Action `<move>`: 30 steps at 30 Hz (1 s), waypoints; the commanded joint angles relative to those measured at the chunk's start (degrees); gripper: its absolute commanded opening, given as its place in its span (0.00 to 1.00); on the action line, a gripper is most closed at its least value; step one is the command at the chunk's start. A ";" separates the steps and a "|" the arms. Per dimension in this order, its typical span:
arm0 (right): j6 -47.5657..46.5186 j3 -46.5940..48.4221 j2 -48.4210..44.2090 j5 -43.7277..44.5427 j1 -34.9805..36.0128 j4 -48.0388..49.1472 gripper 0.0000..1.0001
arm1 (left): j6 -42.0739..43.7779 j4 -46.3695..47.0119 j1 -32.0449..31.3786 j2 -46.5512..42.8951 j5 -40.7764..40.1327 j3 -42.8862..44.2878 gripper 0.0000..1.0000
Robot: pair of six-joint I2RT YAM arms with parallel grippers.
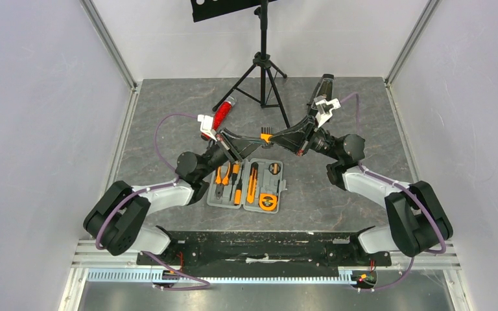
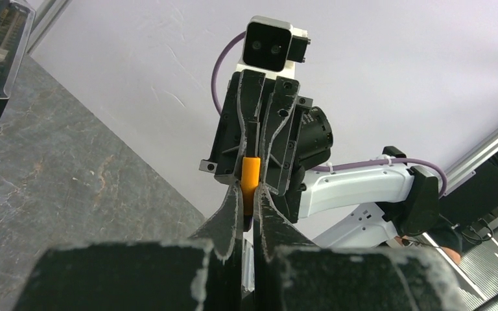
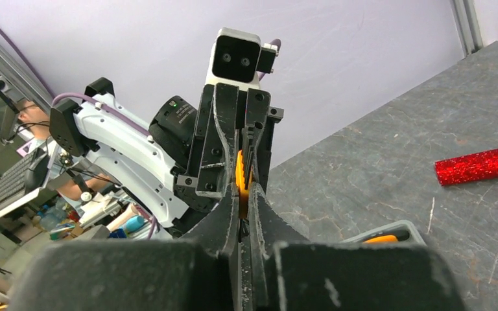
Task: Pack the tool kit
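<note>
The grey tool kit case (image 1: 281,188) lies open between the arm bases, with orange-and-black screwdrivers, pliers and a round tape measure (image 1: 269,201) in its recesses. Both grippers meet in the air just beyond the case's far edge. My left gripper (image 1: 260,140) and right gripper (image 1: 273,139) are each shut on opposite ends of one small orange-and-black tool (image 1: 266,137). In the left wrist view my left gripper (image 2: 249,189) pinches the tool's orange body (image 2: 250,173). In the right wrist view my right gripper (image 3: 243,189) pinches the same orange piece (image 3: 240,170). A corner of the case (image 3: 407,227) shows there.
A red glittery cylinder (image 1: 223,114) lies on the mat at the back left, also in the right wrist view (image 3: 480,164). A black metronome (image 1: 323,87) lies at the back right. A black tripod stand (image 1: 264,71) stands at the back centre.
</note>
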 commanded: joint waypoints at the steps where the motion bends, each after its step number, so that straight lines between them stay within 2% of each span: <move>1: 1.40 2.46 -0.14 -2.30 0.76 5.66 0.00 | -1.52 2.04 0.36 0.67 1.13 1.59 0.05; 2: 0.79 2.45 -0.50 -2.39 0.79 4.37 0.00 | -1.38 1.06 0.83 0.39 1.23 1.36 0.11; 4: -1.92 2.30 -1.61 -2.32 0.67 -0.56 0.00 | -0.56 -3.40 2.85 -1.01 1.28 0.58 0.29; 6: -7.26 2.49 -3.70 -1.26 0.78 -10.35 0.00 | 2.34 -11.49 5.74 -4.22 1.76 -0.02 0.41; 7: -11.74 3.13 -4.97 -0.49 0.77 -18.53 0.00 | 4.47 -17.19 7.30 -6.72 1.53 -0.03 0.45; 9: -20.46 5.04 -7.40 2.86 0.83 -35.16 0.00 | 12.55 -36.57 9.12 -12.61 -0.60 1.64 0.54; 11: -28.76 8.41 -8.63 7.66 0.81 -52.34 0.00 | 23.88 -60.25 9.18 -17.12 -7.69 6.51 0.62; 12: -32.23 10.11 -8.77 9.97 1.07 -59.26 0.00 | 27.95 -68.67 9.18 -18.07 -12.45 8.52 0.65; 14: -36.86 13.75 -8.28 15.31 1.57 -72.83 0.00 | 33.07 -83.05 9.27 -17.44 -19.17 12.05 0.70; 16: -39.10 16.34 -7.35 20.29 2.49 -82.31 0.00 | 35.15 -92.68 9.27 -14.90 -22.14 14.48 0.72; 19: -41.98 21.14 -4.76 27.14 5.47 -93.00 0.00 | 33.56 -97.56 9.27 -10.02 -20.79 14.78 0.72; 21: -43.34 24.09 -2.83 31.95 7.89 -99.04 0.00 | 31.17 -96.15 9.27 -8.34 -19.06 13.07 0.72; 24: -44.37 28.31 0.57 38.04 11.80 -105.70 0.00 | 29.18 -94.85 9.36 -7.52 -20.56 10.95 0.72; 28: -43.63 31.54 4.74 45.03 17.29 -109.53 0.00 | 28.98 -95.63 9.36 -8.85 -27.33 9.33 0.72; 30: -42.48 31.65 6.22 45.62 19.22 -109.55 0.00 | 28.86 -95.29 9.36 -9.06 -28.81 8.35 0.72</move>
